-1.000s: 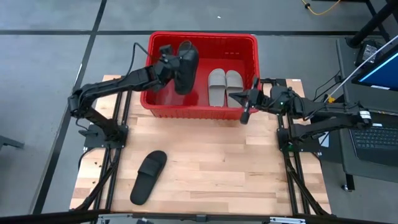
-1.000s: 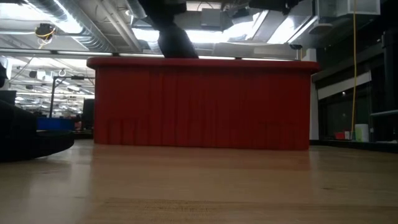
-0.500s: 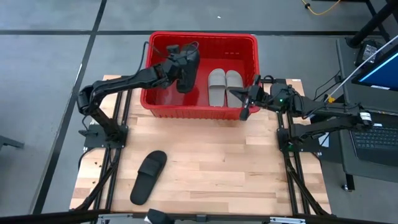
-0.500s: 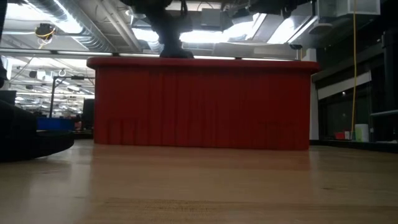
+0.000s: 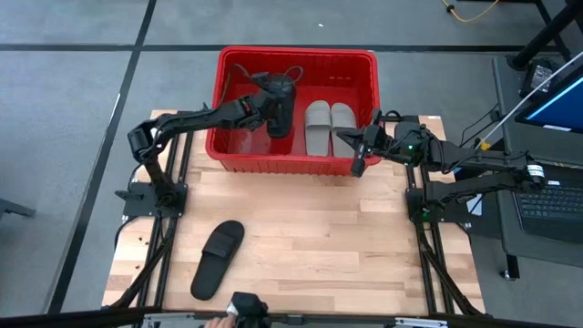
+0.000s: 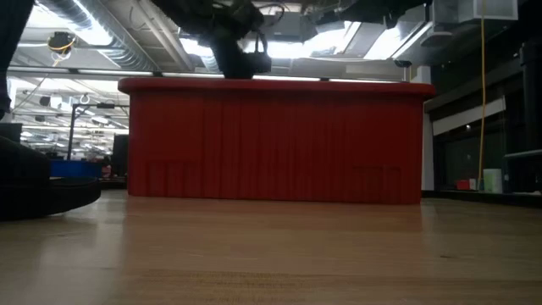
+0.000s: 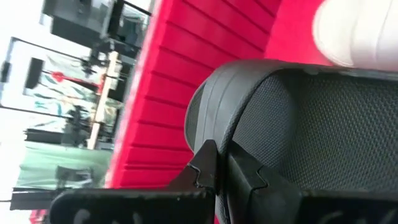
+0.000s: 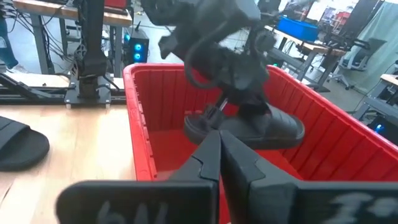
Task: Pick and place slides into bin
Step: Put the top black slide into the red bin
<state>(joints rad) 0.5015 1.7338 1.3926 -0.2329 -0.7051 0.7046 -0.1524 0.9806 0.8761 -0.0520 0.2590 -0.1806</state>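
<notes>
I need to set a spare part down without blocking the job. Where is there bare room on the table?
The wooden table is bare between the black slide and its right edge. It is crowded by the red bin: the left tool holds a black slide beside two grey slides, and the right tool hovers at the bin's right corner.

The bin (image 5: 296, 59) is bright red, its walls marked with close vertical ribs. Inside it lie two light grey slides (image 5: 328, 126) side by side, and next to them a matte black slide (image 5: 281, 107) whose inner face shows a fine dotted mesh texture in the left wrist view. A second black slide (image 5: 217, 258) lies on the surface (image 5: 319, 237), which is pale wood in narrow butcher-block strips. Both arms are dark, nearly black. The floor (image 5: 73, 82) around is grey with dark lines.
</notes>
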